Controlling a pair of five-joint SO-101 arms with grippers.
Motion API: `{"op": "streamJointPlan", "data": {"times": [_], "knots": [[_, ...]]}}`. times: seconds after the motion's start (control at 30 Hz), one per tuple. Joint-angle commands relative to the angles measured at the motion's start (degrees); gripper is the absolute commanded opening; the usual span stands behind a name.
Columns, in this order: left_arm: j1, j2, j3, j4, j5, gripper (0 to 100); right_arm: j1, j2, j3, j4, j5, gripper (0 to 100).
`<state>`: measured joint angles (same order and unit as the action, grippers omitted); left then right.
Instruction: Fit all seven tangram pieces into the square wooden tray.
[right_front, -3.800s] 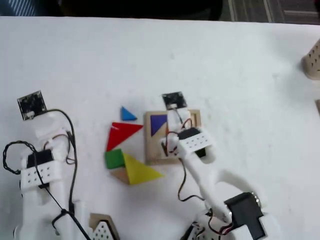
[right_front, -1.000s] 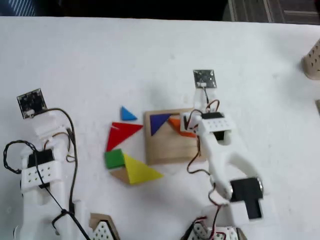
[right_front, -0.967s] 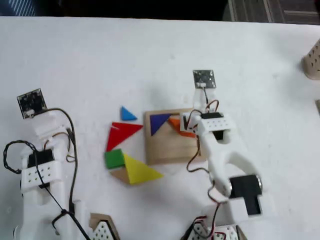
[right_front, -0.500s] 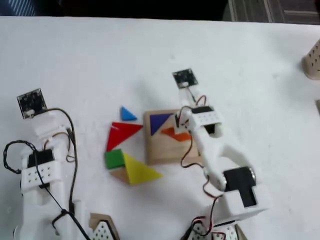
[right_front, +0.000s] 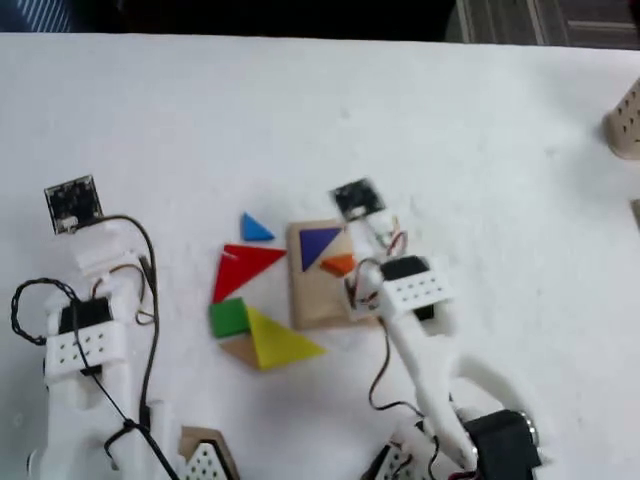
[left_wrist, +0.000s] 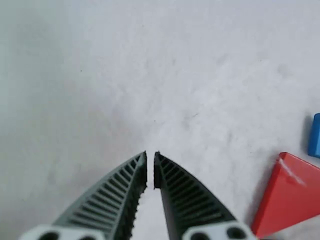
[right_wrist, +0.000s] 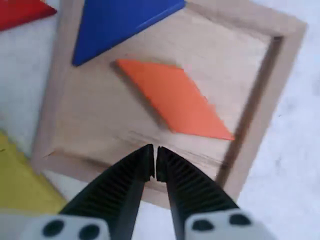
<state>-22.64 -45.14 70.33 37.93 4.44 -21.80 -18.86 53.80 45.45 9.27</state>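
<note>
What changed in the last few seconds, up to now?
The orange parallelogram moved from the right side of the tray leftward and now lies beside the big blue triangle. The right end effector drew back to the tray's near rim, shut and empty. The red triangle, green square and yellow triangle stayed put.

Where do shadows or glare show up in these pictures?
Right wrist view: dark shadow along the inner wall of the wooden tray. Left wrist view: a pale glint on the red triangle. High view: soft, even light on the table.
</note>
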Motion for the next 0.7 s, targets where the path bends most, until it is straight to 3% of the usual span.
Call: {"op": "streamJointPlan", "data": {"times": [0.0,0.4,0.67], "knots": [[1.4,-1.4,-1.5,-1.1,-0.8,5,-0.3,1.8,-1.1,-2.9,0.9,1.7],[1.5,-1.4,-1.5,-1.1,-0.8,5,8.4,20.0,-18.6,-2.1,1.2,1.7],[1.5,-1.4,-1.5,-1.1,-0.8,5,8.3,22.0,-21.5,-2.0,1.1,1.7]]}}
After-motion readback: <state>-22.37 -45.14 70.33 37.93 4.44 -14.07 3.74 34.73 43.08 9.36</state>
